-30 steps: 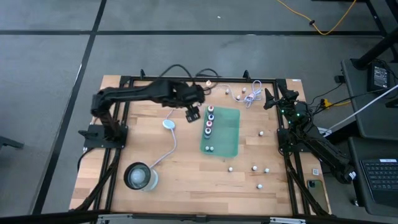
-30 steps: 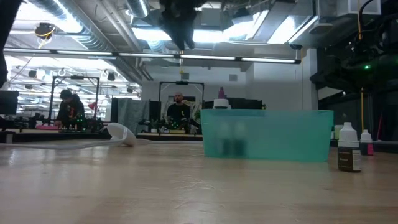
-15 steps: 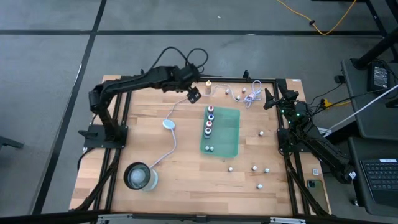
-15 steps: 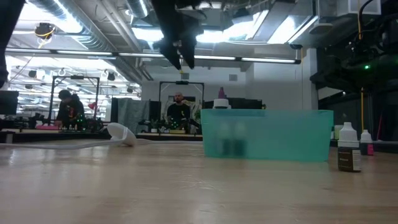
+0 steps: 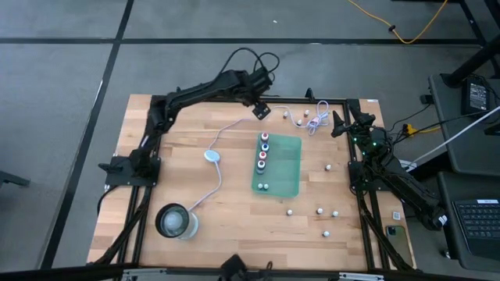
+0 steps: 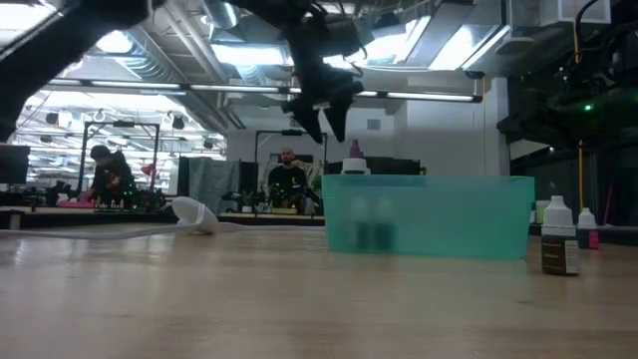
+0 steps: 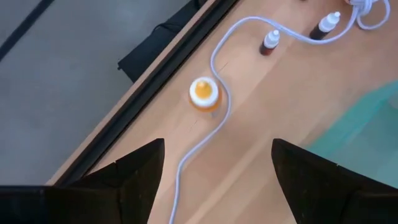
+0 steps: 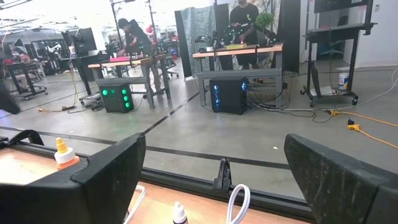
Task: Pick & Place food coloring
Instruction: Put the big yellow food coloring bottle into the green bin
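The food coloring bottles are tiny. Several stand in a row in the green tray (image 5: 280,165). Others are scattered on the wood, near the table's right side (image 5: 319,210) and along the far edge (image 5: 298,122). An orange-capped bottle (image 7: 204,93) stands upright by the far edge, with two dark bottles (image 7: 270,42) beyond it. My left gripper (image 5: 260,109) hovers open above the far edge, close to the orange bottle and touching nothing; it also shows in the left wrist view (image 7: 217,149) and the low view (image 6: 324,100). My right gripper (image 5: 341,123) waits open at the far right corner, also seen in the right wrist view (image 8: 214,155).
A pale-blue puck (image 5: 212,156) lies left of the tray. Its white cable (image 7: 217,112) curls past the orange bottle along the far edge. A round glass container (image 5: 176,221) stands at the near left. The cable also runs across the wood between puck and container. People work in the room beyond.
My left gripper has swung from beside the tray's left edge toward the table's far edge and to the right, ending near the orange bottle, with the arm stretching out. Its fingers stay open. The bottles and tray have not moved.
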`<state>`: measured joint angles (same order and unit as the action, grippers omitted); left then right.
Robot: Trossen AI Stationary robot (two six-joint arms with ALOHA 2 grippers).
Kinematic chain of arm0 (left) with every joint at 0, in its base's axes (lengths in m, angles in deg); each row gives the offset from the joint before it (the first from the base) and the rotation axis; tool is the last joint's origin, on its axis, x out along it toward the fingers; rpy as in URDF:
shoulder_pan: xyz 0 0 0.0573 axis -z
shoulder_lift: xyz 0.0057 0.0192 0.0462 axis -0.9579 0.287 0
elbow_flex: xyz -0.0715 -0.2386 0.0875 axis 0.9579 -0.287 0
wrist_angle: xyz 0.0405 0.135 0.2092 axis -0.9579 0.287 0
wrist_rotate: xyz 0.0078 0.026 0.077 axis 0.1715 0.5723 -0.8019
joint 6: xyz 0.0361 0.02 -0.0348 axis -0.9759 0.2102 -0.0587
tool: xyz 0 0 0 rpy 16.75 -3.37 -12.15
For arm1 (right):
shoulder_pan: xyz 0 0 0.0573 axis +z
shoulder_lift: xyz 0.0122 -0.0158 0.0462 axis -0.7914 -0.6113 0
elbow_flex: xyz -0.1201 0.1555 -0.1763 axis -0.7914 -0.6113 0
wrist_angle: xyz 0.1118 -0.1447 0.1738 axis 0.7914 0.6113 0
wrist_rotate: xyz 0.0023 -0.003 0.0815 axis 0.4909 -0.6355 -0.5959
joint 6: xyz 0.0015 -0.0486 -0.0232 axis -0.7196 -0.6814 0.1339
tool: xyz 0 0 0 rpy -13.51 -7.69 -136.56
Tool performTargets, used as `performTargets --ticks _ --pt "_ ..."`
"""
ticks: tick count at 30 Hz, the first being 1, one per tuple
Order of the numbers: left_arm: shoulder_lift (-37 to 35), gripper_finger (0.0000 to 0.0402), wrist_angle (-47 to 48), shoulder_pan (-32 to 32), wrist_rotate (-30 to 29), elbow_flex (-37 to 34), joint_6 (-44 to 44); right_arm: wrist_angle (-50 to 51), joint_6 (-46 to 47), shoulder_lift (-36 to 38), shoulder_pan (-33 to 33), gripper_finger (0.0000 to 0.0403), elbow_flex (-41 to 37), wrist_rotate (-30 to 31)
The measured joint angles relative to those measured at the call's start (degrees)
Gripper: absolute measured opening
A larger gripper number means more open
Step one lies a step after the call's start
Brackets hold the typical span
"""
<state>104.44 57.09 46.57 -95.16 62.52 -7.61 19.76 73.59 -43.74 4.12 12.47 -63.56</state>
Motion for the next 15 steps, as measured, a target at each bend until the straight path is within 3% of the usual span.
performTargets --ticks 8,15 --pt "8.3 0.0290 0.9 -2.1 5.0 9.6 -0.9 0.0 0.0 0.0 0.0 0.0384 0.0 0.0" --pt "12.5 0.0290 1.0 -3.6 5.1 10.7 -1.0 0.0 0.0 0.0 0.0 0.0384 0.0 0.0"
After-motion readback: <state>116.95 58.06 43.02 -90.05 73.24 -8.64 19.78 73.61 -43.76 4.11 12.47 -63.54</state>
